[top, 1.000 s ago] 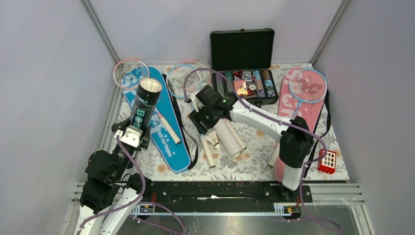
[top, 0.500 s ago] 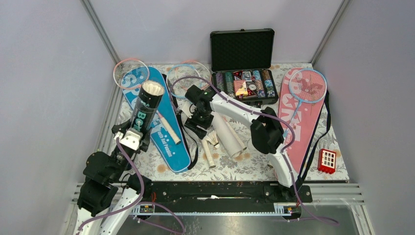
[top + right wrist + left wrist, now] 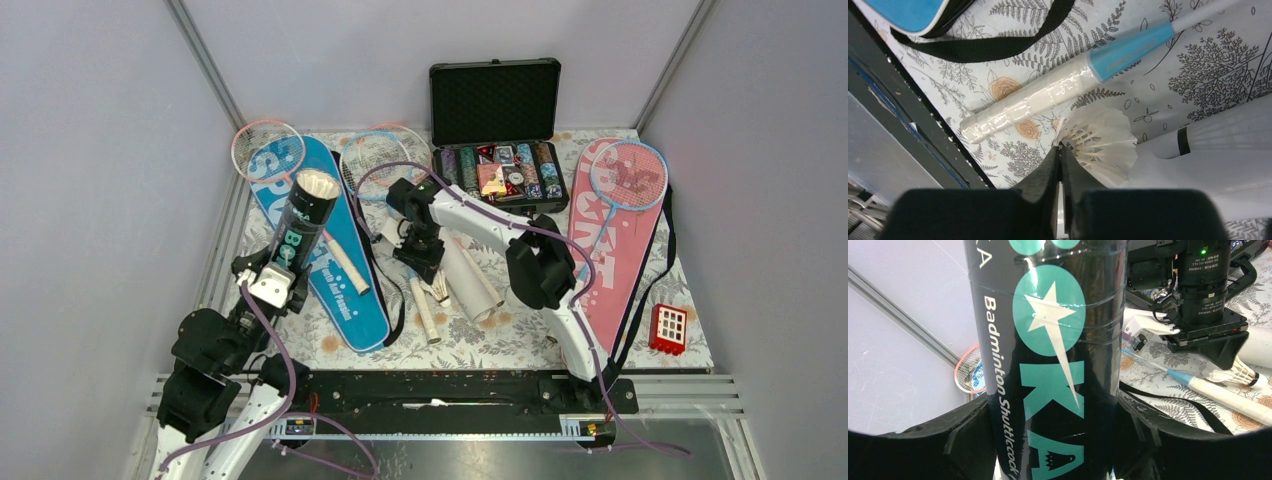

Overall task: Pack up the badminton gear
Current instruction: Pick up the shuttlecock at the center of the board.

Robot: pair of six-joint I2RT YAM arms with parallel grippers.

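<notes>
Our right gripper pinches the shuttlecock by its feathers; we should lift gently and aim for the tube our left gripper holds.

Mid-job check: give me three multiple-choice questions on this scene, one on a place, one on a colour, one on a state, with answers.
1. Where is the red block?
A. in the black case
B. on the blue cover
C. on the table, beside the pink cover

2. What colour is the racket on the pink cover?
A. light blue
B. pink
C. green

3. What state is the right gripper in?
A. wide open
B. shut on a shuttlecock
C. shut on the white tube

C: the block sits on the table by the cover's near end.
A: its hoop is light blue.
B: its fingers pinch the feathers.
</notes>
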